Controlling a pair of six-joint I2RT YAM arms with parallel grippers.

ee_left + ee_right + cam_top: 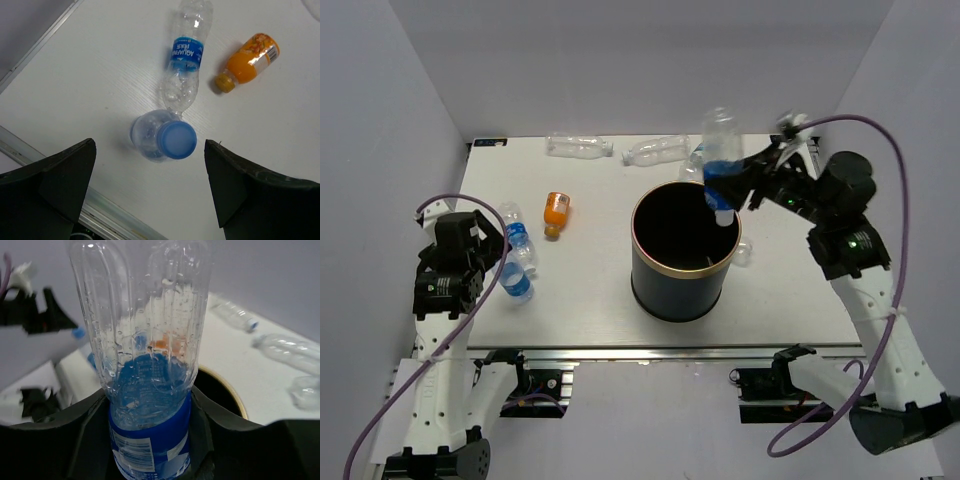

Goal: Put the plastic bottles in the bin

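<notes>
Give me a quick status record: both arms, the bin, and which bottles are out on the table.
Bin: dark cylindrical bin with gold rim, mid-table
Right gripper: jaws shut on clear plastic bottle with blue label, raised at the bin's rim
Left gripper: jaws open above blue-capped clear bottle, not gripping
On table too: lying blue-labelled bottle, short orange bottle, two clear bottles at far edge

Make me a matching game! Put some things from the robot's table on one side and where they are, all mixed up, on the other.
1 bin
2 orange bottle
3 bottle with droplets inside
4 blue-capped bottle

a lying on its side, left of the bin
b gripped in the right jaws, above the bin
c upright below the open left jaws
d dark, with a gold rim

Pairs: 1-d, 2-a, 3-b, 4-c
</notes>
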